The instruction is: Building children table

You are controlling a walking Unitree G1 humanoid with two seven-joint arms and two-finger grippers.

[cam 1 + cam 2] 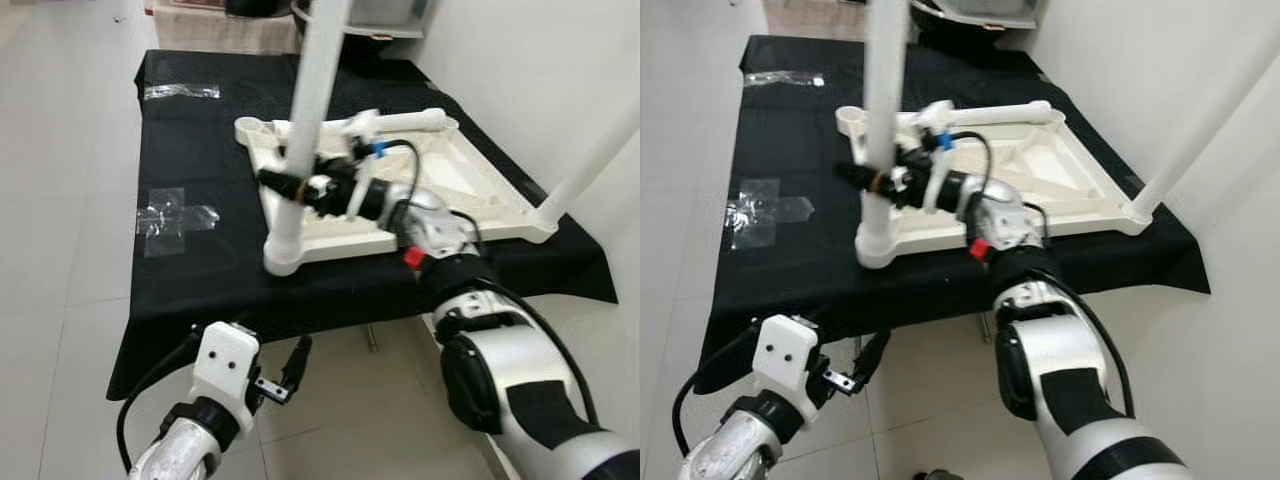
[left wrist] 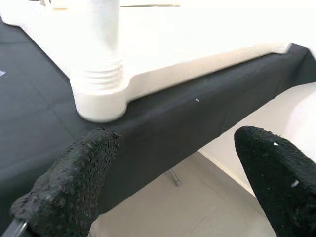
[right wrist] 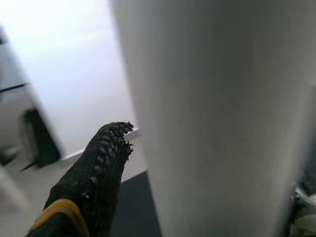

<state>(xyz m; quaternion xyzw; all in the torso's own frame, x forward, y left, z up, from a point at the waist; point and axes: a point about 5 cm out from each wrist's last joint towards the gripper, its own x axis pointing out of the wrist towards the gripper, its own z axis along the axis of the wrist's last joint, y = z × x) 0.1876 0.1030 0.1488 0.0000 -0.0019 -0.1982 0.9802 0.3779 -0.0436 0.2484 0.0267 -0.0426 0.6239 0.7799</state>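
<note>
Upturned white children's tabletop (image 1: 440, 170) lies on the black-draped surface (image 1: 200, 160) beside the wall, with one white leg (image 1: 305, 120) standing upright in its near left corner socket and another leg (image 1: 590, 160) rising at its right corner. Right gripper (image 1: 285, 185) is open around the near leg low on its shaft. Left gripper (image 2: 173, 168) hangs released just past the surface's front edge, apart from everything, while clear tape (image 1: 170, 215) sticks to the cloth at left.
</note>
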